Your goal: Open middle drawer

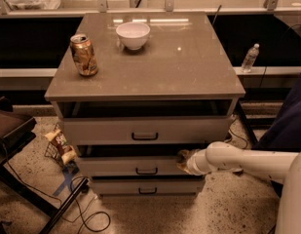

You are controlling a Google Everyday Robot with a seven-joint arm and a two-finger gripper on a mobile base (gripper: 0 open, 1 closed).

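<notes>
The middle drawer (116,166) is the light-grey front between the taller top drawer (106,129) and the bottom drawer (121,186), with a small dark bar handle (146,170) at its centre. It stands slightly forward, with a dark gap above it. My gripper (183,160) is at the drawer's right end, by its top edge, well right of the handle. My white arm (242,161) reaches in from the right.
On the cabinet top (189,67) stand a drink can (84,55) and a white bowl (133,34). A water bottle (250,57) stands behind on the right. A snack bag (60,145), cables (86,213) and a dark chair (9,128) are at the left.
</notes>
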